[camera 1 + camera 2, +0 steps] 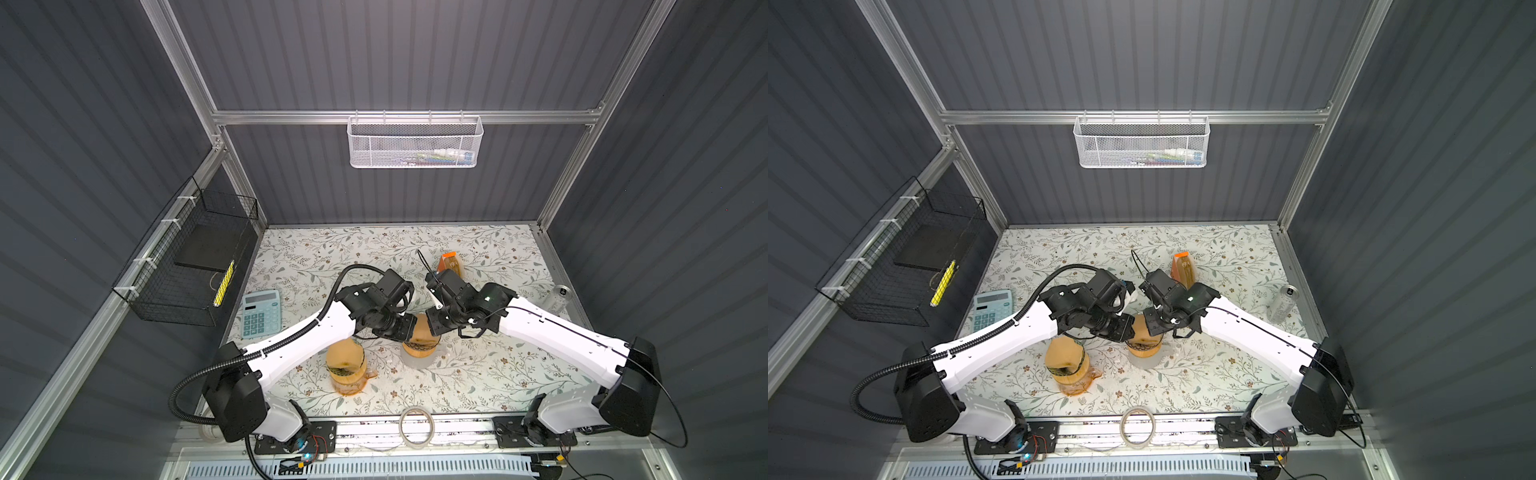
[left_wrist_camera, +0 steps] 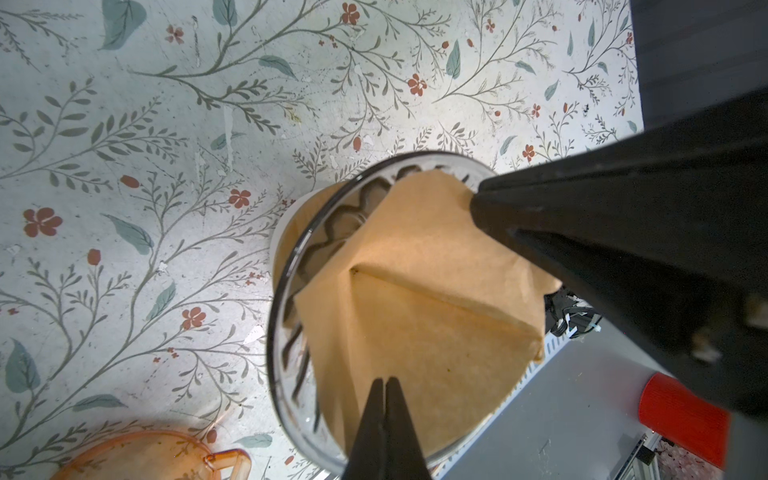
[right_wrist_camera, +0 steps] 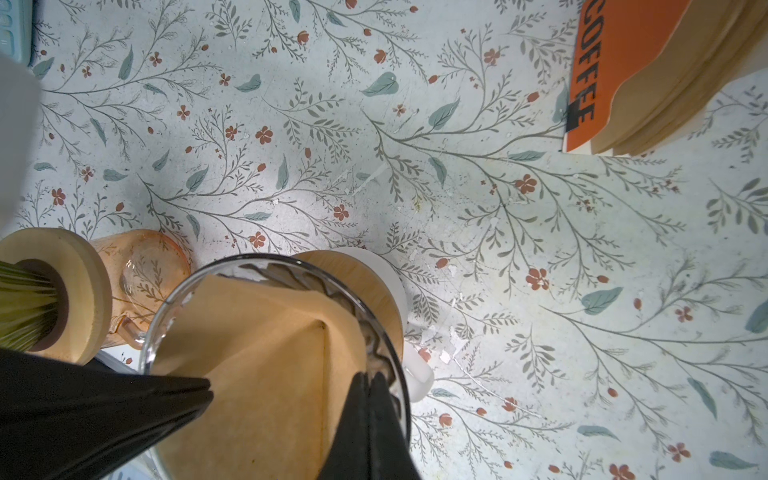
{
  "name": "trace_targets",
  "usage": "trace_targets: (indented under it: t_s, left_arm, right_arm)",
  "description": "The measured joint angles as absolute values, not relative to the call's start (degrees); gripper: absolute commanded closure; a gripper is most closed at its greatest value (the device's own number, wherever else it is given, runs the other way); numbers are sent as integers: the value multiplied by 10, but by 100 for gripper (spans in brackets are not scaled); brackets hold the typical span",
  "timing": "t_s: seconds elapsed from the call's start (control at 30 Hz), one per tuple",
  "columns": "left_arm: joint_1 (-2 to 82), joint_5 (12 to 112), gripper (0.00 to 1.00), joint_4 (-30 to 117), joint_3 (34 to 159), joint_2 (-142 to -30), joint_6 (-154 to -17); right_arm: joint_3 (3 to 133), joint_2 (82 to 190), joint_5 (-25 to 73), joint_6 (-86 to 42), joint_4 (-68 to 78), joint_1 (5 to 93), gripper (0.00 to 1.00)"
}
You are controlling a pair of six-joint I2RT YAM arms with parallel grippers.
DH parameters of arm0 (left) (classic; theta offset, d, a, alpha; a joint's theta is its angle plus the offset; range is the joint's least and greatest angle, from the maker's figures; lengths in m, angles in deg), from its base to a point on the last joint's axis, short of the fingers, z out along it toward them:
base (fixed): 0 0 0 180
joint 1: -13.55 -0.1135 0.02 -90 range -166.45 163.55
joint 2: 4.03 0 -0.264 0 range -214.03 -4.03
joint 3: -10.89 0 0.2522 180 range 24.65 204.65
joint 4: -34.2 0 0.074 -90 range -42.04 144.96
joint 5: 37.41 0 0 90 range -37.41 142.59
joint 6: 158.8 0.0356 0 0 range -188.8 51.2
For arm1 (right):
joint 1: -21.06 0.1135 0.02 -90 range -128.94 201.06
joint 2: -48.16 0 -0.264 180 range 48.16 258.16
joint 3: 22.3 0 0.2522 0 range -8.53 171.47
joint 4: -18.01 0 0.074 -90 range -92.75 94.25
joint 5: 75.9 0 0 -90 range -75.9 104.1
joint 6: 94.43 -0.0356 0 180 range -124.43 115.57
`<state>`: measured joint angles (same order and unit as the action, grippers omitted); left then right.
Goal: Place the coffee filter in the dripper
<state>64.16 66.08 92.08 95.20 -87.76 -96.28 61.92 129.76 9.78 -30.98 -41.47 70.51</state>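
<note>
Where the coffee filter (image 2: 415, 291) lies: inside the dripper (image 2: 279, 332), the brown paper partly spread open. One sharp crease runs across it, and its upper edge stands above the glass rim.
Dripper: clear ribbed glass with a wooden collar. It sits on a white cup (image 3: 397, 282) on the floral table (image 3: 498, 199), right between the two arms.
Left gripper (image 2: 384, 384): jaws pressed together, pinching the filter at one side of the dripper's mouth.
Right gripper (image 3: 370, 380): jaws together as well, nipping the paper's edge at the opposite side, just inside the dripper's rim.
Filter to grippers: the paper spans from one pair of tips to the other, touching both, with its crease between them.
Orange glass jug (image 1: 347, 374): near the dripper, on the left arm's side and closer to the arm bases, with a wooden-collared piece on top.
Pack of filters (image 3: 615, 62): beyond the dripper, away from the arm bases, its orange card lettered COFFEE.
Calculator (image 1: 262, 311): well apart from the dripper, on the left arm's side.
Can (image 1: 559, 297): well apart from the dripper, on the right arm's side.
</note>
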Motion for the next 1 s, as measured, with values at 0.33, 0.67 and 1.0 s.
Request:
trace_targets:
  t_s: [0.33,0.67,1.0]
  left_arm:
    - [642,661,97,916,947,-878,-963]
    - [642,661,98,912,943,-878,-965]
    - [642,660,98,912,943,-878,-965]
  right_arm:
    - [619,1300,98,-310,-411,705,100]
    - [618,1300,98,-310,-410,705,100]
    - [618,1300,98,-310,-407,705,100]
